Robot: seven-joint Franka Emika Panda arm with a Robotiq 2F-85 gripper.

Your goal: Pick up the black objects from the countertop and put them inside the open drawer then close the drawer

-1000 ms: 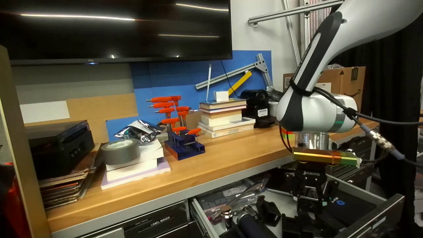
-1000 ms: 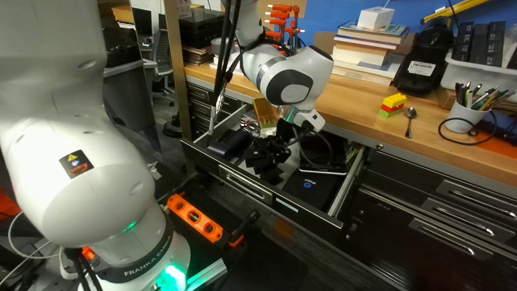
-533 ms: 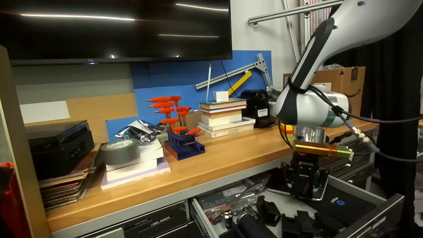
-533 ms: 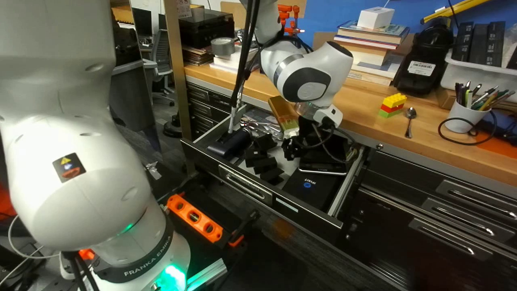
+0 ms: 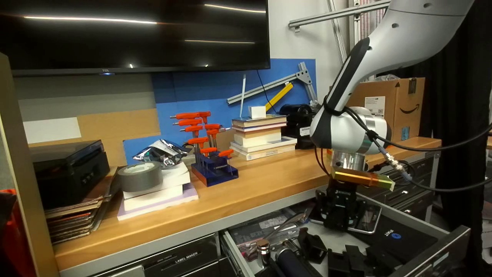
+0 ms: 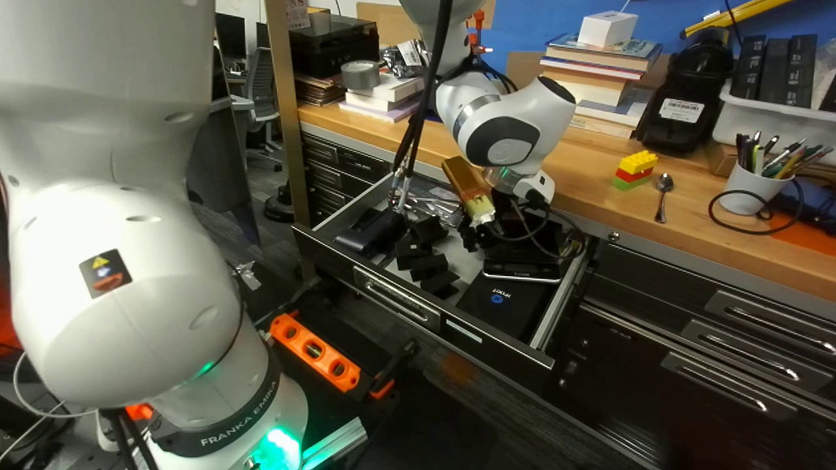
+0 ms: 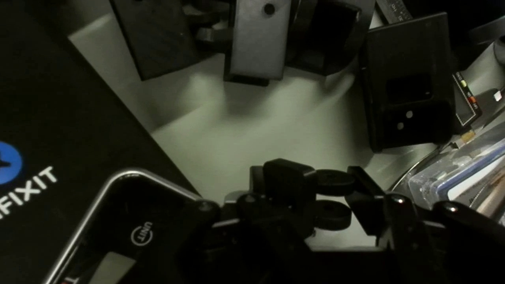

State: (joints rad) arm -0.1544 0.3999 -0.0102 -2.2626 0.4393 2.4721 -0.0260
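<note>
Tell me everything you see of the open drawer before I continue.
The drawer is wide and shallow, pulled out level below the wooden countertop. Its dark front looks metal and carries a long handle and a pale label strip. Side walls and floor look light grey; its back end is out of sight. Black blocks and a flat black iFixit case, among other items, lie inside.

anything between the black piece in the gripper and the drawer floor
Nothing visible: the drawer is open, and in the wrist view its pale floor shows past the black piece that the gripper holds. The silver-rimmed device and other black pieces lie around that spot; what the gripper covers can't be seen.
</note>
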